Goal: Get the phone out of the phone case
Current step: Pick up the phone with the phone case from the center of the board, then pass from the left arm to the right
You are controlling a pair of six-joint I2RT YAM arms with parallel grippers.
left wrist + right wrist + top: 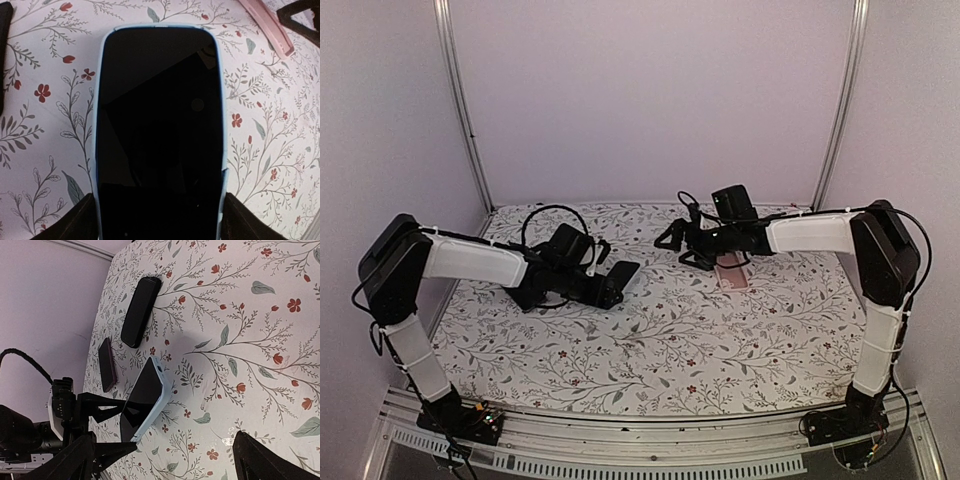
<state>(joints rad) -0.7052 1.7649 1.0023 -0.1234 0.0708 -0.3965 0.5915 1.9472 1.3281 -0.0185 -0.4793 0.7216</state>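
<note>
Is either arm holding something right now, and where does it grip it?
The left gripper pinches the blue-cased phone by its two long side edges, at one end. The right gripper is open and holds nothing.

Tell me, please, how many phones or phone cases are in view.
4: a blue-cased phone in the left gripper, a black phone and a smaller dark one beside it, and a pink one by the right arm. Others may be hidden.
</note>
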